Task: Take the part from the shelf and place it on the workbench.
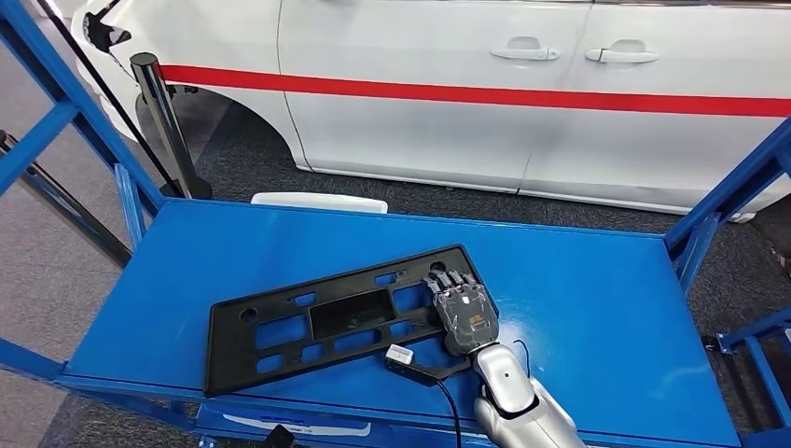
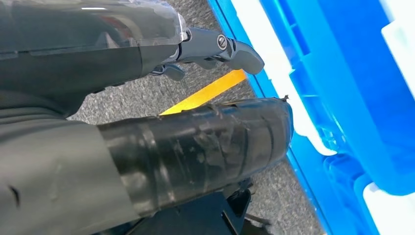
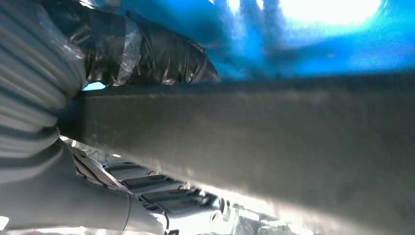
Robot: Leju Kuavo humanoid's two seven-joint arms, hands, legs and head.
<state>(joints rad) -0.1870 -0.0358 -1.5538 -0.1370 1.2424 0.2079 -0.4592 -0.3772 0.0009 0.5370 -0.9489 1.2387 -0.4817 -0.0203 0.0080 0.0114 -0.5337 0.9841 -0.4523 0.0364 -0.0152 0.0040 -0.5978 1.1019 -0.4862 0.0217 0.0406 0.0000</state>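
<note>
Part (image 1: 336, 317) has one end raised off the blue shelf (image 1: 578, 308) — my right hand (image 1: 464, 313) grips its end — full lift and workbench placement remain.

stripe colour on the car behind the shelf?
Red, one horizontal stripe along the white car; clearest in the head view.

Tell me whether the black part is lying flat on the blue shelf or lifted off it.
Lifted at one end, as far as the right wrist view shows: the black part is tilted up off the blue shelf, the right hand at its raised end.
</note>
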